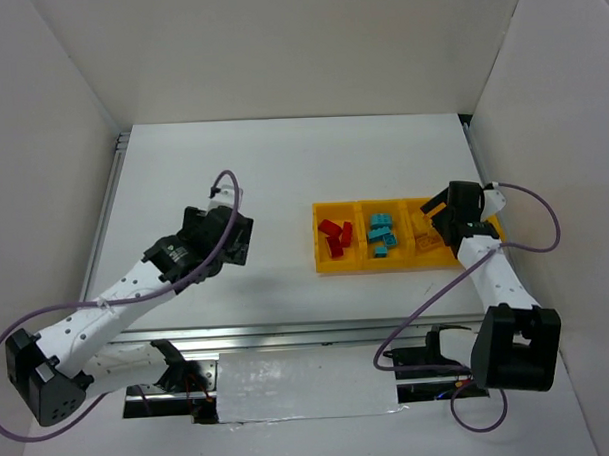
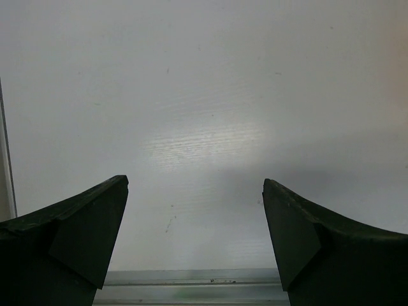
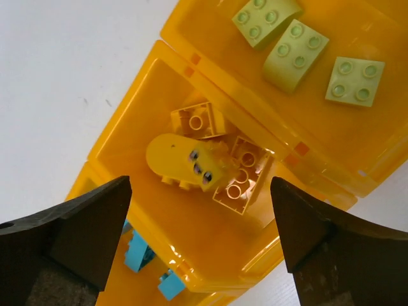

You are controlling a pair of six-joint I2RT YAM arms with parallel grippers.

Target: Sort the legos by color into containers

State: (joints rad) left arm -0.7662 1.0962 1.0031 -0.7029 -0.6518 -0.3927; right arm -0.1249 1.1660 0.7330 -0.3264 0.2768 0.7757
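At the near side, about 9 o'clock of the table (image 1: pixel 232 170) in the overhead view, the left gripper (image 2: pixel 194 180) hangs over bare white surface with its fingers spread wide and nothing between them. Over at 3 o'clock, the right gripper (image 3: pixel 201 185) stands above the tray (image 3: pixel 178 229), also wide and holding nothing.

Directly under it, in the third compartment, lie the orange-yellow bricks (image 3: pixel 245 169), and a rounded yellow piece (image 3: pixel 175 159) with a small face leans on them. Toward 7 o'clock in the wrist view the teal bricks (image 3: pixel 137 252) show in the next compartment. Toward 1 o'clock the pale green bricks (image 3: pixel 296 54) sit in theirs. Farthest from this gripper, the red bricks (image 1: pixel 335 237) fill the first compartment.

Every colour seems to have its own place, and I see no loose brick on the table, so I judge the sorting is at its last step. The next move probably calls for lifting the right arm straight up, so that the fingers do not catch the tray wall.
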